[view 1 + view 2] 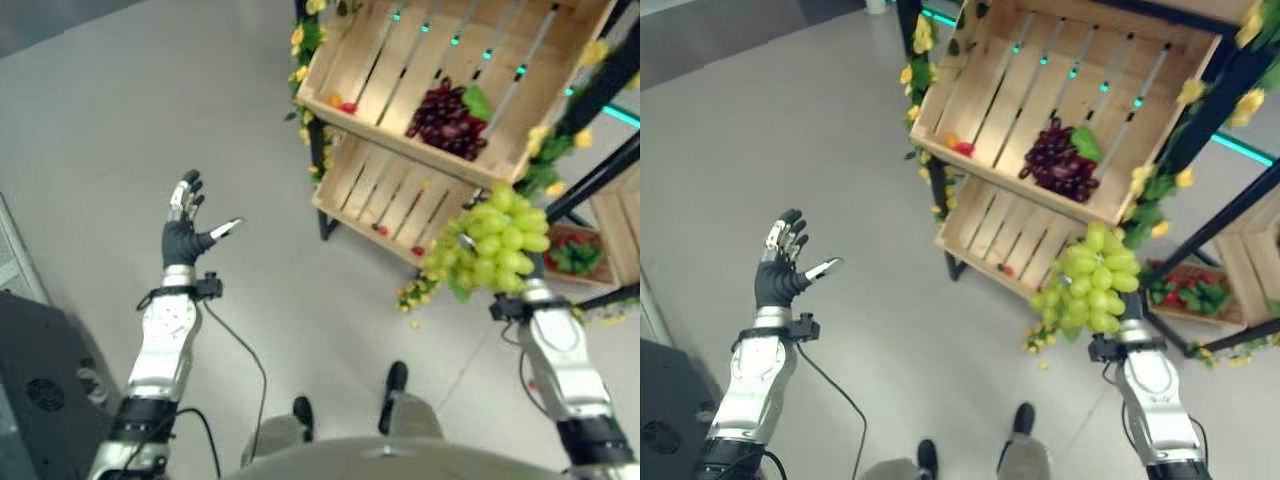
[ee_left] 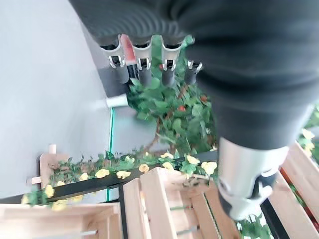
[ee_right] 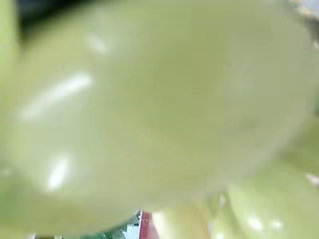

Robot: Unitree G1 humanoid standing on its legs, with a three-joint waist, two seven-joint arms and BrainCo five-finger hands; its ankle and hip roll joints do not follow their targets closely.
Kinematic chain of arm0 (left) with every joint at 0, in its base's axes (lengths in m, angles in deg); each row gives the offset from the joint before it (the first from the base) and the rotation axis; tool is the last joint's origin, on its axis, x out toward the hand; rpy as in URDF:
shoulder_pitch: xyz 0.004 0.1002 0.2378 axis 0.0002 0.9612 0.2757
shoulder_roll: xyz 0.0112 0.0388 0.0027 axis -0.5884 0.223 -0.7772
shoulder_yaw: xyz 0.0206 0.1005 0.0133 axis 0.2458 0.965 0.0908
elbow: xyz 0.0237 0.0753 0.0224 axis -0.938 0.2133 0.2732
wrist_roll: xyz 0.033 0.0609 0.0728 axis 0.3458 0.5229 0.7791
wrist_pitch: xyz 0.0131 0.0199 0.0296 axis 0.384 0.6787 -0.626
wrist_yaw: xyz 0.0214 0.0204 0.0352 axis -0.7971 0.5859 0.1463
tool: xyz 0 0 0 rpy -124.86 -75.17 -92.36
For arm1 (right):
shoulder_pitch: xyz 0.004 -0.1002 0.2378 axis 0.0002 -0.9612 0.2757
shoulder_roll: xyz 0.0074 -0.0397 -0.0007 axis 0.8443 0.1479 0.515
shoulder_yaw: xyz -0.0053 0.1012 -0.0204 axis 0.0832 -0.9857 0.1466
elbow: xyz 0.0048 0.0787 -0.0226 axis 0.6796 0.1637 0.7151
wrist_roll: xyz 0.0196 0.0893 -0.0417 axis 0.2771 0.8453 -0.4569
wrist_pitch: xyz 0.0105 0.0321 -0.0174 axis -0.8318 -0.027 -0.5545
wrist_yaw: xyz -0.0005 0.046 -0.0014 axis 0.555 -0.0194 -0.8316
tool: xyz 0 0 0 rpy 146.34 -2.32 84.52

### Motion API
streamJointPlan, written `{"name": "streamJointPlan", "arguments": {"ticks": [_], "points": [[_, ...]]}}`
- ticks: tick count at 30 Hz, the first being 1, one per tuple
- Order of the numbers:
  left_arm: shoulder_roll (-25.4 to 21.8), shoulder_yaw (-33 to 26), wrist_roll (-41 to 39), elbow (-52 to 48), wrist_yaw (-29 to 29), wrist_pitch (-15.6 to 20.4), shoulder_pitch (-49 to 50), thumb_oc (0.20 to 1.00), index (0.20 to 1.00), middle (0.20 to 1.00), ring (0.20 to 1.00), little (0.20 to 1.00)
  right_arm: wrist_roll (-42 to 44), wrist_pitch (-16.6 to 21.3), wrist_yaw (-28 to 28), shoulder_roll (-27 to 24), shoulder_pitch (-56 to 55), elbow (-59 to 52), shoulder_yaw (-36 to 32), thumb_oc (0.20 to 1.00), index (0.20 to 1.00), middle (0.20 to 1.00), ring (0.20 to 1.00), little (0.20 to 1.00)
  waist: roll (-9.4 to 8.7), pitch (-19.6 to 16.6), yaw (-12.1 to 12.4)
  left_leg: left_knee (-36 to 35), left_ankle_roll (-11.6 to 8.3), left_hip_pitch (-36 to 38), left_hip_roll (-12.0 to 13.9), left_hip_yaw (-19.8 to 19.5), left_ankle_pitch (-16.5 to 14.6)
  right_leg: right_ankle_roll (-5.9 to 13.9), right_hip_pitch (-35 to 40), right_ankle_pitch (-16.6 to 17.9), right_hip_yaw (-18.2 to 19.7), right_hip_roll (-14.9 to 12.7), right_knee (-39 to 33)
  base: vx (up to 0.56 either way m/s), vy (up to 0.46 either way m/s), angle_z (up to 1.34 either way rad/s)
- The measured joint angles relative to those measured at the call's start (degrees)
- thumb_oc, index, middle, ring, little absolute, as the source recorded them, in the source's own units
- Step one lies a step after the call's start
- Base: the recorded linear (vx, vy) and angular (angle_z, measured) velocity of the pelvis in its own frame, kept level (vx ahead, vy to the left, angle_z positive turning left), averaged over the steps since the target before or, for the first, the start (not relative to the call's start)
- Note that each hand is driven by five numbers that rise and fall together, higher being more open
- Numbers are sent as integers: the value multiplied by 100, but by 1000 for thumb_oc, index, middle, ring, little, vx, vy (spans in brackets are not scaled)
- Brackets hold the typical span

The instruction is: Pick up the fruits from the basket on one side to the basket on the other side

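1. One bunch of pale green grapes (image 1: 492, 242) is held at the right of the frame, in the right robot hand (image 1: 1127, 318), in front of the lower crate's right end.
2. Two slatted light-wood crates are standing tilted in the upper right on a black frame: the upper crate (image 1: 375, 40) is holding one bunch of dark purple grapes (image 1: 447, 122) with a green leaf, plus small orange and red fruits at its lower left corner; the lower crate (image 1: 352, 185) is holding a few small red bits.
3. The left robot hand (image 1: 183, 232) is reaching up at the left of the frame over the grey floor (image 1: 120, 120), fingers straight and spread, thumb out to the side, holding nothing.
4. The right robot hand is almost wholly hidden behind the green bunch, which it is holding; its wrist view is blurred green.
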Motion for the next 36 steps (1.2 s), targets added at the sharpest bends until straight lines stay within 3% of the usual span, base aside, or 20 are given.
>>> {"name": "streamJointPlan", "arguments": {"ticks": [1,2,3,4,5,6,8,9,10,11,12,13,14,15,16,17,18,21,27,36], "points": [[0,0,0,0,0,0,0,1000,1000,1000,1000,1000,0,0,0,0,0,0,0,200,200,200,200,200,0,0,0,0,0,0,0,0,0,0,0,0,0,0,0,26,86,-9],[-33,-75,-1,52,-9,-7,58,1000,1000,1000,1000,1000,-9,0,17,-6,67,-41,288,200,200,200,200,200,62,1,126,-112,64,-10,145,8,101,107,-269,-958,320,557,1039,75,2,-18],[-89,-132,0,42,-5,-15,145,1000,1000,1000,1000,1000,-69,2,72,-13,44,-167,490,200,200,200,200,200,11,-28,162,-332,31,59,212,-23,325,-115,-347,-1467,72,961,1559,75,2,-18],[-89,-132,0,42,-5,-15,145,1000,1000,1000,1000,1000,-69,2,72,-13,44,-167,490,200,200,200,200,200,11,-28,162,-332,31,59,212,-23,325,-115,-347,-1467,72,961,1559,44,2,24],[-24,-120,-1,67,3,-31,159,1000,1000,1000,1000,1000,-119,6,160,-51,-70,-406,509,200,200,200,200,200,-18,-63,152,-711,119,134,114,-424,559,-459,111,-1782,-173,1540,1123,53,-13,66],[56,-88,-2,56,25,-43,145,1000,1000,1000,1000,1000,-119,13,177,-72,-3,-442,446,200,200,200,200,200,-44,-76,115,-873,162,204,17,-527,681,-614,494,-1927,-94,1874,637,53,-13,66],[56,-88,-2,56,25,-43,145,1000,1000,1000,1000,1000,-119,13,177,-72,-3,-442,446,200,200,200,200,200,-44,-76,115,-873,162,204,17,-527,681,-614,494,-1927,-94,1874,637,81,-39,14],[32,-98,-11,30,29,-50,253,1000,1000,1000,1000,1000,-174,12,181,-75,402,-427,439,200,200,200,200,200,166,-61,395,-893,147,269,-97,-497,673,-750,892,-1923,-207,2013,129,98,-66,-8],[32,-98,-11,30,29,-50,253,1000,1000,1000,1000,1000,-174,12,181,-75,402,-427,439,200,200,200,200,200,166,-61,395,-893,147,269,-97,-497,673,-750,892,-1923,-207,2013,129,121,-80,16],[81,-81,-12,21,56,-55,268,1000,1000,1000,1000,1000,-181,7,172,-51,413,-423,442,200,200,200,200,200,183,-70,420,-795,-508,278,-173,-685,566,-1030,1222,-1663,-187,2101,-374,53,-29,67],[-63,-79,-14,-51,92,-47,269,1000,1000,1000,1000,1000,-195,10,162,37,408,-423,498,200,200,200,200,200,-315,-54,422,45,-758,-110,-435,-628,351,-1185,1355,-1471,-141,1486,-604,85,-47,88],[-212,-104,-17,-86,150,-57,275,1000,1000,1000,1000,1000,-224,14,170,89,538,-307,500,200,200,200,200,200,-582,-101,414,382,-499,-362,72,-504,193,-793,1293,-1591,72,1340,-627,62,-33,65],[-212,-104,-17,-86,150,-57,275,1000,1000,1000,1000,1000,-224,14,170,89,538,-307,500,200,200,200,200,200,-582,-101,414,382,-499,-362,72,-504,193,-793,1293,-1591,72,1340,-627,70,-36,43],[-81,-140,-26,-127,145,-84,360,1000,1000,1000,1000,1000,-261,11,171,-69,637,-243,494,200,200,200,200,200,-369,-134,407,-318,-612,-86,573,-279,568,-561,1348,-1797,-93,1374,-513,49,-32,53],[-49,-119,-29,-232,168,-133,445,1000,1000,1000,1000,1000,-283,-20,138,-64,629,-176,496,200,200,200,200,200,-308,-149,438,-714,-471,163,490,-247,753,-471,1387,-1824,-136,1265,-456,49,-32,53],[-49,-119,-29,-232,168,-133,445,1000,1000,1000,1000,1000,-283,-20,138,-64,629,-176,496,200,200,200,200,200,-308,-149,438,-714,-471,163,490,-247,753,-471,1387,-1824,-136,1265,-456,37,-34,26],[-59,-133,-31,-337,161,-132,484,1000,1000,1000,1000,1000,-286,-19,115,-52,646,-108,491,200,200,200,200,200,-337,-185,604,-798,-466,220,391,-220,756,-463,1414,-1868,-169,1186,-519,26,-22,-5],[-84,-124,-46,-406,171,-134,548,1000,1000,1000,1000,1000,-298,-21,100,-29,867,214,602,200,200,200,200,200,-320,-207,620,-955,-381,246,296,-373,904,-416,1548,-1789,-245,1172,-676,37,-37,28],[-202,123,-140,-421,294,-176,613,1000,1000,1000,1000,1000,-395,-61,-237,-126,1620,784,649,200,200,200,200,200,-302,-272,754,-1193,-421,191,295,-658,1089,-443,1623,-1730,-518,1221,-936,16,-23,22],[-242,124,-142,-421,364,-195,694,1000,1000,1000,1000,1000,-499,-104,-560,-160,2152,1173,895,200,200,200,200,200,-299,-273,756,-1270,-431,216,310,-654,1099,-471,1655,-1712,-520,1277,-1067,5,0,1]]}}
